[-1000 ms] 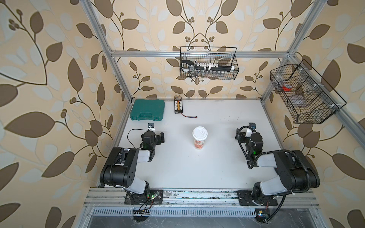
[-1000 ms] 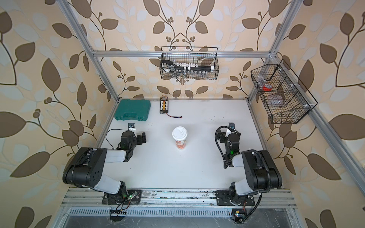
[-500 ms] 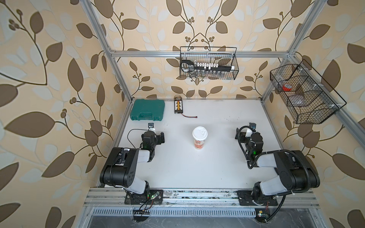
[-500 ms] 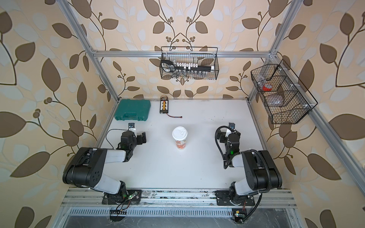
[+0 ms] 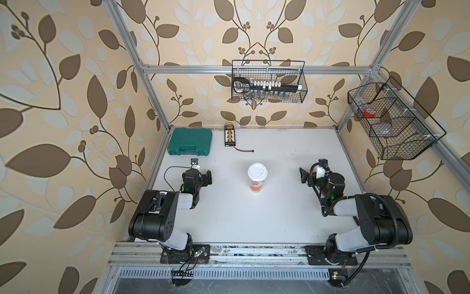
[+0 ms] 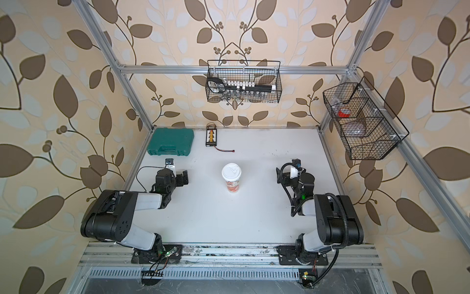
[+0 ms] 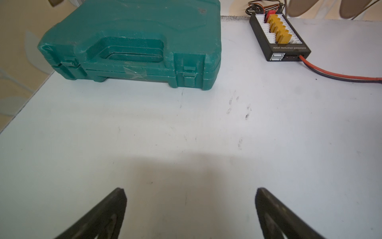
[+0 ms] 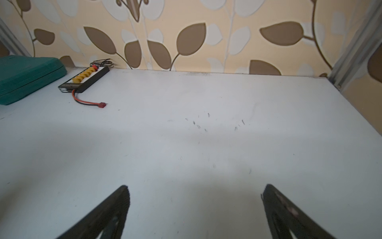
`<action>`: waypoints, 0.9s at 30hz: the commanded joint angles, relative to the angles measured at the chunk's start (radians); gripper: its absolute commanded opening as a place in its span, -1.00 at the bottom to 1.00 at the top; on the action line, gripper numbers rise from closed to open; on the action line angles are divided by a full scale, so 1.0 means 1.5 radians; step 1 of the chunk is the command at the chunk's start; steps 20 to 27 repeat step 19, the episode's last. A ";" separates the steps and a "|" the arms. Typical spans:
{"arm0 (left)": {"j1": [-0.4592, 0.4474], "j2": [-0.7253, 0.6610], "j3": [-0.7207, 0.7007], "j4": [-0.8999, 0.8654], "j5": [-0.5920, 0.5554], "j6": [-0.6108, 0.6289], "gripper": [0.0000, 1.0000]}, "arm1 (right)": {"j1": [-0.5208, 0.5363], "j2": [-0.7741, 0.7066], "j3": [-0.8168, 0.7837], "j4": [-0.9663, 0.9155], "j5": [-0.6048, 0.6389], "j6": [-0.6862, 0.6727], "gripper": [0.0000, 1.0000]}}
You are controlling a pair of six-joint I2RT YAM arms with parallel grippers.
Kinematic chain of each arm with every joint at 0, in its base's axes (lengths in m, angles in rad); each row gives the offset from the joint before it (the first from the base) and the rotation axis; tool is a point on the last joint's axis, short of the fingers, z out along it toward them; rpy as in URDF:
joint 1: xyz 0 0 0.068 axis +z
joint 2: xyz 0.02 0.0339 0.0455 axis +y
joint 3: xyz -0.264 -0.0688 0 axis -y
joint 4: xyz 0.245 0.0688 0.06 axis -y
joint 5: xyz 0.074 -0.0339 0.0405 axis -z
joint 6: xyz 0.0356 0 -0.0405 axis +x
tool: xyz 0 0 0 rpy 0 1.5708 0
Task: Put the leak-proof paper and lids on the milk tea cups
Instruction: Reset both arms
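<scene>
The milk tea cup (image 5: 256, 183) (image 6: 233, 185) stands upright mid-table, white with red-orange print low down. A stiff white lid (image 5: 257, 171) (image 6: 231, 171) covers its mouth. The leak-proof paper is hidden or out of view. My left gripper (image 5: 201, 178) (image 6: 181, 178) rests low to the cup's left, well apart from it. In the left wrist view it (image 7: 190, 191) is open over bare table. My right gripper (image 5: 314, 175) (image 6: 290, 175) sits to the cup's right, also apart. It (image 8: 196, 187) is open with nothing between its fingers.
A green plastic case (image 5: 190, 141) (image 7: 132, 43) lies at the back left. Beside it sits a black connector board (image 5: 229, 136) (image 7: 279, 35) with a red-black lead. Wire baskets hang on the back wall (image 5: 268, 99) and the right frame (image 5: 407, 150); the right one holds a pale round thing.
</scene>
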 commanded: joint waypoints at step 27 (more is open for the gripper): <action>0.007 -0.011 0.006 0.024 0.011 0.011 0.98 | 0.038 0.003 0.017 -0.021 0.112 0.010 1.00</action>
